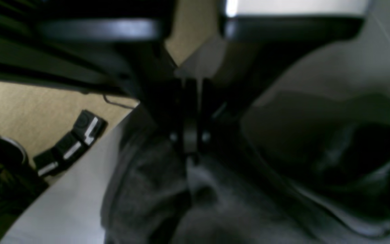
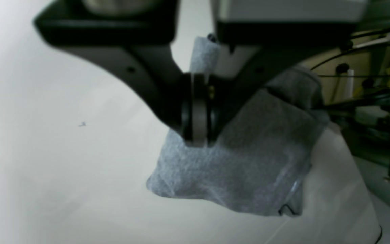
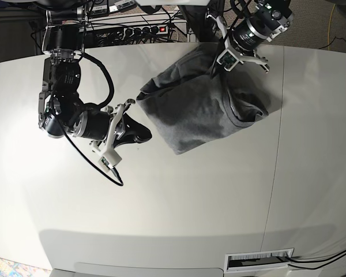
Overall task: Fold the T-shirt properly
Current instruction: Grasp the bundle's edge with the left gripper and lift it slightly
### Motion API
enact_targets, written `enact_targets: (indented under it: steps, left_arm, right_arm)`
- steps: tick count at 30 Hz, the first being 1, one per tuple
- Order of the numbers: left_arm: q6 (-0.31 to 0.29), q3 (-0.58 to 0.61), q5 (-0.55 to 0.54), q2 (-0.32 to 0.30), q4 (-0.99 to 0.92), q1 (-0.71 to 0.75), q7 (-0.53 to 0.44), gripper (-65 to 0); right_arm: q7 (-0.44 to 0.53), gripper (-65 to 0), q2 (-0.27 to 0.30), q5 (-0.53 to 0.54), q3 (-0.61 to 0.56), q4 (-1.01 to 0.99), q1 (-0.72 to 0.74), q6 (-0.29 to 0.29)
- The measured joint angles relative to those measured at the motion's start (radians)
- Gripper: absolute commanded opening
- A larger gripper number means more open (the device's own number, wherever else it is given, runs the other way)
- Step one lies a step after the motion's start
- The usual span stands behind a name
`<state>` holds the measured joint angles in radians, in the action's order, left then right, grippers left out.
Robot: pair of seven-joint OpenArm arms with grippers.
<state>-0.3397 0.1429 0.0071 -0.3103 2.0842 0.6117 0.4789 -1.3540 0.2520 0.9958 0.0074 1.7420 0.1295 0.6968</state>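
The plain heather-grey cotton T-shirt (image 3: 202, 109) lies rumpled on the white table (image 3: 179, 202), the left arm's fingers pinched tight on one edge, the right arm's shut and empty beside it.

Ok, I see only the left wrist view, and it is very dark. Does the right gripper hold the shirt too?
Observer: No. The right gripper is shut and empty beside the shirt.
Operator: Is the shirt spread flat?
Observer: No. It lies rumpled on the table, held only by the left arm.
Operator: Where is the neck?
Observer: The neck faces up, just below the left gripper in the base view.
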Motion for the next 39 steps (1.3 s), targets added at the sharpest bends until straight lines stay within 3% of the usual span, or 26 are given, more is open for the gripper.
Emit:
enact_targets:
  steps: [4,8,12,21,23,26,31,39]
  left_arm:
    - [0.000,0.000,0.077,0.000,0.061,0.001,-0.002,-65.0]
    - [-0.001,0.000,0.233,-0.004,0.071,0.000,-0.005,-65.0]
    - [0.034,0.000,0.240,-0.062,0.071,0.003,-0.008,-65.0]
    - [0.026,-0.001,0.093,-0.075,0.263,0.080,0.053,-65.0]
    - [0.018,-0.001,0.048,-0.075,0.252,0.090,0.108,-65.0]
    - [-0.029,-0.001,-0.031,-0.069,0.252,0.103,0.104,-65.0]
    - [-0.053,-0.001,-0.085,-0.064,0.252,0.138,0.110,-65.0]
    - [-0.185,-0.003,-0.238,-0.065,0.252,0.181,0.150,-65.0]
  right_arm:
    - [0.000,-65.0,0.000,0.000,0.000,0.000,0.000,0.000]
    - [0.000,-65.0,0.000,0.000,0.000,0.000,0.000,0.000]
    - [0.000,-65.0,0.000,-0.002,0.000,0.000,0.000,0.000]
    - [0.001,-65.0,0.000,-0.027,0.000,0.000,-0.002,0.000]
    - [0.004,-65.0,0.000,-0.026,0.000,0.000,-0.002,0.000]
    - [0.004,-65.0,0.000,-0.034,0.000,0.000,-0.002,0.000]
    - [0.004,-65.0,0.000,-0.053,0.000,0.000,-0.002,0.000]
    - [0.023,-65.0,0.000,-0.079,0.000,0.000,-0.002,0.000]
